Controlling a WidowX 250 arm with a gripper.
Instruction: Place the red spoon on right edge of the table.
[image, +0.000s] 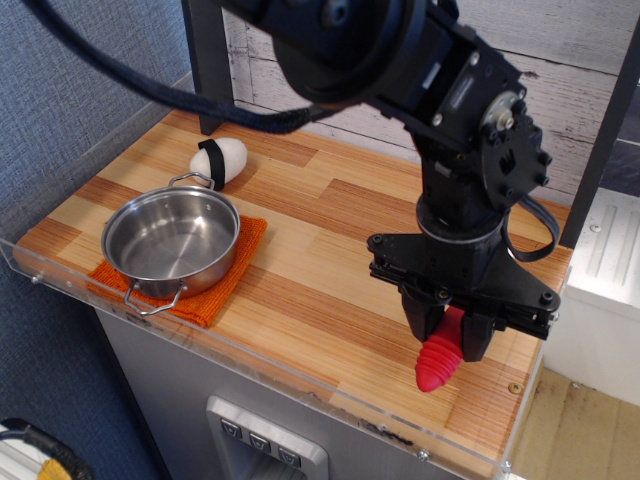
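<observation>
My gripper (448, 340) is shut on the red spoon (438, 364). Only the spoon's thick ribbed red handle shows, sticking out below the fingers towards the front; its metal bowl is hidden behind the gripper. The handle's tip hangs just above or at the wooden table (330, 260), near the table's front right corner. I cannot tell whether the tip touches the wood. The black arm comes down from the top of the view and covers the right back part of the table.
A steel pot (172, 240) stands on an orange cloth (215, 290) at the front left. A white egg-shaped object with a black band (220, 160) lies behind it. A clear acrylic rim (300, 370) edges the table. A dark post (208, 60) stands at the back left.
</observation>
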